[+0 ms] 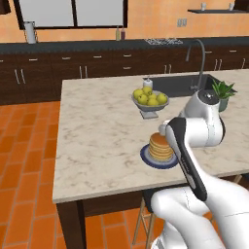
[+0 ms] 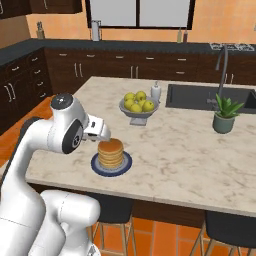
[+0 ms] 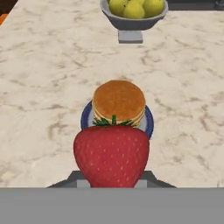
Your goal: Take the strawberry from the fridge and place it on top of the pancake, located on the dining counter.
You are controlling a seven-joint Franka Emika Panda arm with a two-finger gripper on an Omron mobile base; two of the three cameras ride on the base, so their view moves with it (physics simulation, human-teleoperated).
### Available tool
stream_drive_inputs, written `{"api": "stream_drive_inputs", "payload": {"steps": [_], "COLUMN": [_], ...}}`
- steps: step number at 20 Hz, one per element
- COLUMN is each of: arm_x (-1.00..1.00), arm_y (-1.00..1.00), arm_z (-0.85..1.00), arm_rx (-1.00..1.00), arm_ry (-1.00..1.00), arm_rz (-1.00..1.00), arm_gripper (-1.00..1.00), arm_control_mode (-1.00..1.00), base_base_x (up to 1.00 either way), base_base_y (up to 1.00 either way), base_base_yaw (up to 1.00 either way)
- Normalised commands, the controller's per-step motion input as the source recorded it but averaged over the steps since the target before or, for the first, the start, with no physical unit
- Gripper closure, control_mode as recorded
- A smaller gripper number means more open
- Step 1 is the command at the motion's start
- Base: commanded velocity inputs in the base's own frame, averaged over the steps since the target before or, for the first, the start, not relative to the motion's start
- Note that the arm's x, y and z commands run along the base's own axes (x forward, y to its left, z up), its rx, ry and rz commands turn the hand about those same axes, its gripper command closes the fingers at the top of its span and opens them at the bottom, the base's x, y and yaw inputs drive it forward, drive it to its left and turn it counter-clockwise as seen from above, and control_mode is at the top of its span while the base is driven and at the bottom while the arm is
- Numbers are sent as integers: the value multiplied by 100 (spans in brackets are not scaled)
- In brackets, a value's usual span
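Note:
In the hand view the strawberry [image 3: 111, 155] looms large and red with green leaves on top, and my gripper [image 3: 111, 179] is shut on it from both sides. Just beyond it lies the pancake [image 3: 119, 101], a golden stack on a dark blue plate [image 3: 85, 118] on the dining counter [image 3: 43, 65]. From the right base view my gripper [image 2: 103, 134] hovers just left of the pancake [image 2: 110, 152] and slightly above it. The left base view has the pancake [image 1: 161, 147] partly behind my arm. The fridge is out of view.
A grey bowl of yellow-green fruit [image 2: 138, 104] stands behind the pancake, with a white bottle [image 2: 156, 91] beside it. A sink [image 2: 210, 97] with a faucet [image 2: 222, 65] and a potted plant [image 2: 225, 115] occupy the counter's right end. Stools [image 2: 220, 225] tuck under the near edge.

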Motion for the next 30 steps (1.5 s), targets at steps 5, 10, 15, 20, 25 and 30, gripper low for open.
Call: {"api": "stream_drive_inputs", "payload": {"steps": [5, 10, 15, 20, 25, 30], "arm_x": [57, 26, 49, 41, 26, 13], "arm_y": [-5, -6, -4, -8, -3, 0], "arm_z": [-58, -40, -24, -18, -4, -18], "arm_rx": [0, 0, 0, 0, 0, 0], "arm_ry": [3, 0, -1, 0, 0, 0], "arm_rz": [0, 0, 0, 0, 0, 0], "arm_gripper": [100, 100, 100, 100, 100, 100], "arm_control_mode": [-100, -100, -100, -100, -100, -100], "base_base_x": [0, 0, 0, 0, 0, 0], "base_base_y": [0, 0, 0, 0, 0, 0], "base_base_yaw": [0, 0, 0, 0, 0, 0]}}
